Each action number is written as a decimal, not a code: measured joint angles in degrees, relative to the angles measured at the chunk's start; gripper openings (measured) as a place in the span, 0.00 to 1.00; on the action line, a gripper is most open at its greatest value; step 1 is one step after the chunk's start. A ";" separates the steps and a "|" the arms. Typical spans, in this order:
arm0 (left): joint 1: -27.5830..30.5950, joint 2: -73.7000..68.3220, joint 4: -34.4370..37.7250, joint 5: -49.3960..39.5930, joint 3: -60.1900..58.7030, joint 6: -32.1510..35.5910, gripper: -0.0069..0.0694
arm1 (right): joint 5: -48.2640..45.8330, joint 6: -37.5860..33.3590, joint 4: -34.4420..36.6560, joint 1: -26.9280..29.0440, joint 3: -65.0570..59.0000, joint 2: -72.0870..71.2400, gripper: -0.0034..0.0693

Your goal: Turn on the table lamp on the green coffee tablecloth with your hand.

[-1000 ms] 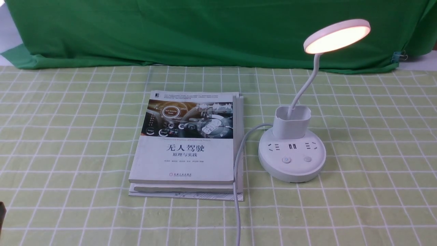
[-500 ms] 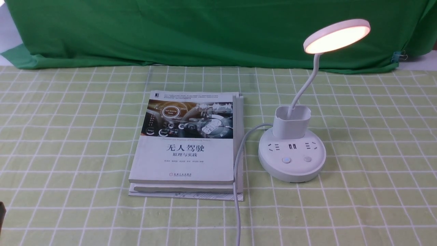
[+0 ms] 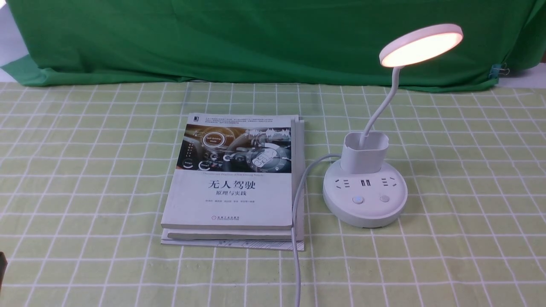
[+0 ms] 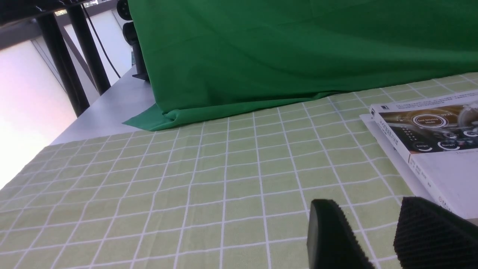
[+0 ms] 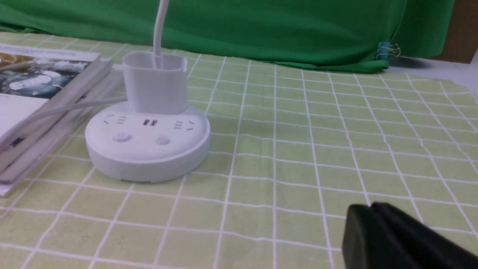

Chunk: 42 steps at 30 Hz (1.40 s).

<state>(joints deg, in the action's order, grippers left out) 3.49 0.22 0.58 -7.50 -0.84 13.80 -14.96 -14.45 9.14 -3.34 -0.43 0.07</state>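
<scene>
Lamp (image 3: pixel 370 152) lit, upright on the cloth (image 3: pixel 469 221), right of the books (image 3: pixel 232 170). Right end effector (image 5: pixel 368 224) appears closed and empty, left (image 4: pixel 364 220) parted; pressing judged complete, next move requiring only clearance kept.

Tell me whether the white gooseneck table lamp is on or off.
On: the white gooseneck table lamp has a brightly glowing underside on its round disc head, in the front view.
</scene>
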 joint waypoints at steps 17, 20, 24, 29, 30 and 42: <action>0.00 0.00 0.00 0.00 0.00 0.00 0.41 | 0.00 -0.05 0.00 0.00 0.00 0.00 0.15; 0.00 0.00 0.00 0.00 0.00 0.00 0.41 | 0.00 -0.05 0.00 0.00 0.00 0.00 0.16; 0.00 0.00 0.00 0.00 0.00 0.00 0.41 | 0.00 -0.05 0.00 0.00 0.00 0.00 0.17; 0.00 0.00 0.00 0.00 0.00 0.00 0.41 | 0.00 -0.05 0.00 0.00 0.00 0.00 0.18; 0.00 0.00 0.00 0.00 0.00 0.00 0.41 | 0.00 -0.05 0.00 0.00 0.00 0.00 0.18; 0.00 0.00 0.00 0.00 0.00 0.00 0.41 | 0.00 -0.05 0.00 0.00 0.00 0.00 0.20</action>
<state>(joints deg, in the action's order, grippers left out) 3.49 0.22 0.58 -7.50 -0.84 13.80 -14.96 -14.49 9.14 -3.34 -0.43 0.07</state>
